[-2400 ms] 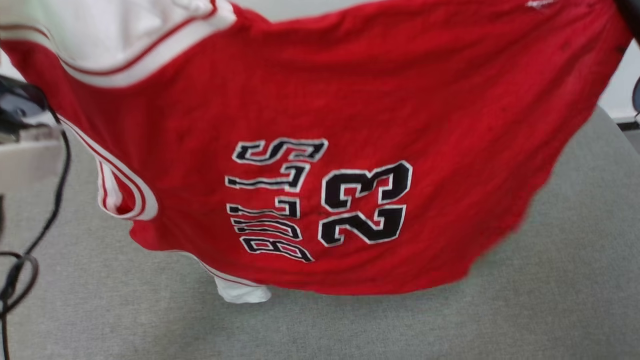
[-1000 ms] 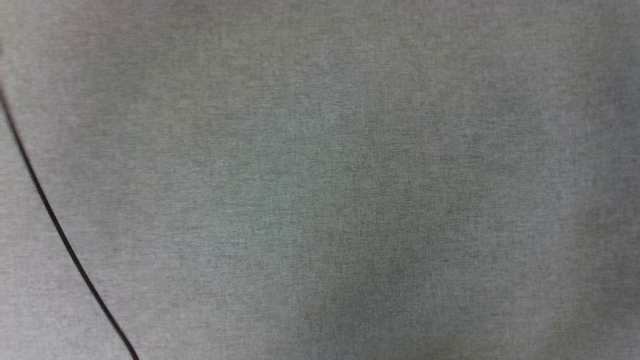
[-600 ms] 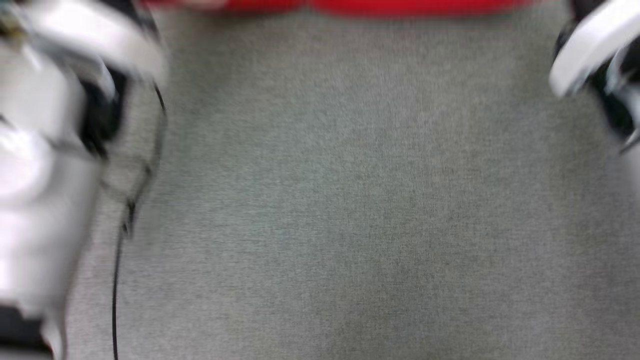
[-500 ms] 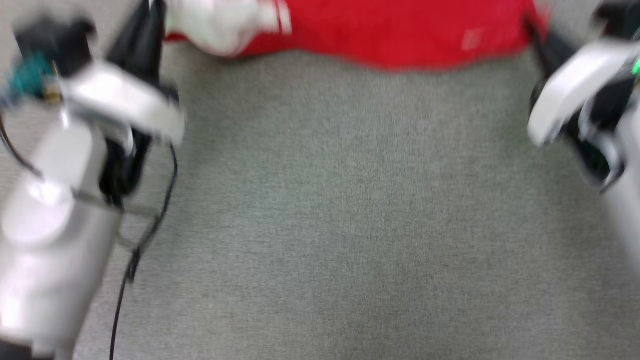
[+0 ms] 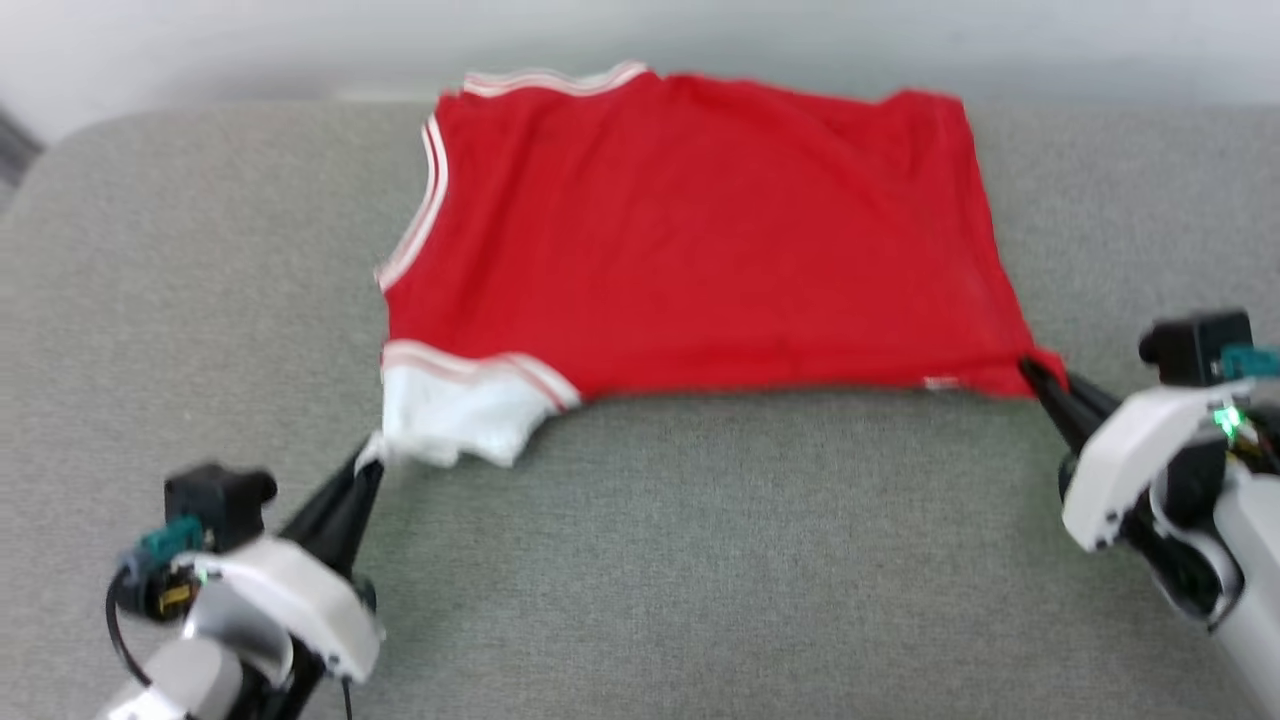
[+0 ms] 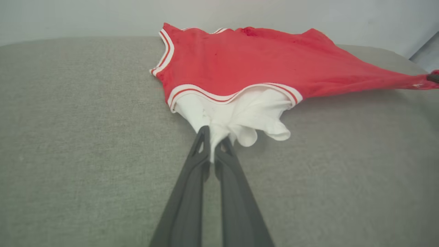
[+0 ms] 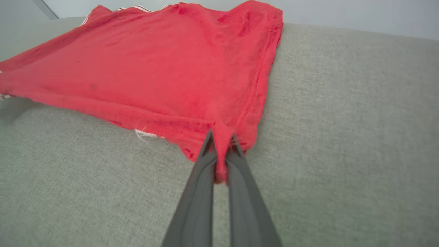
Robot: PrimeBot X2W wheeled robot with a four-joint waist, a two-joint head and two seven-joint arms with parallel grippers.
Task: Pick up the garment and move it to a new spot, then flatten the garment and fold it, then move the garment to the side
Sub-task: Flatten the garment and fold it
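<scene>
The garment (image 5: 690, 240) lies spread on the grey padded surface (image 5: 700, 560), toward its far edge, with a plain red face up. Its long axis runs across the head view from the robot's left to its right. The sleeve end with the red-white striped trim points to the left, and the straight hem (image 5: 990, 220) closes off the right. The near white sleeve (image 5: 450, 400) bunches out from the near left corner. The left gripper (image 5: 370, 465) has its two dark fingers pressed together on a pinch of that white cloth, seen between the tips in the left wrist view (image 6: 213, 137). The right gripper (image 5: 1030, 372) is clamped on the near hem corner, with a fold of red fabric caught between its fingers in the right wrist view (image 7: 221, 137). Between the two grips the near edge runs almost straight and sits slightly raised, with a shadow under it.
</scene>
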